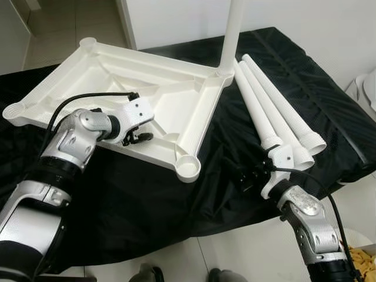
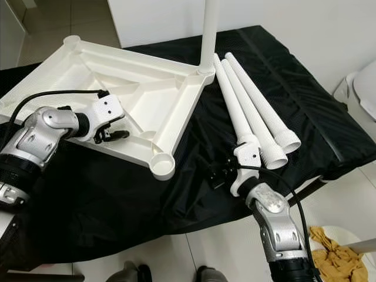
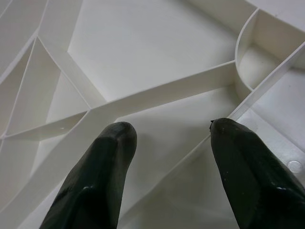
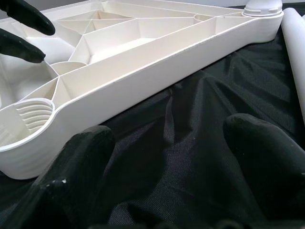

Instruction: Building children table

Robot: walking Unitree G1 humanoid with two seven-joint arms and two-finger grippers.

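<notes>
One leg fitted, three left

On the upturned white plastic tabletop, one white leg is seated at 1 o'clock; three loose tapered white legs are laid at 3 o'clock; left gripper and right gripper are held open, empty.

A white tabletop, plain and unpatterned, is being shown upside down on a black cloth. One white leg is being seen standing in a corner socket, and three white loose legs with ribbed ends are being displayed beside it. The left gripper and the right gripper are being presented with glossy black fingers on silver arms. A mustard-yellow rag is being shown on the pale tiled floor.
</notes>
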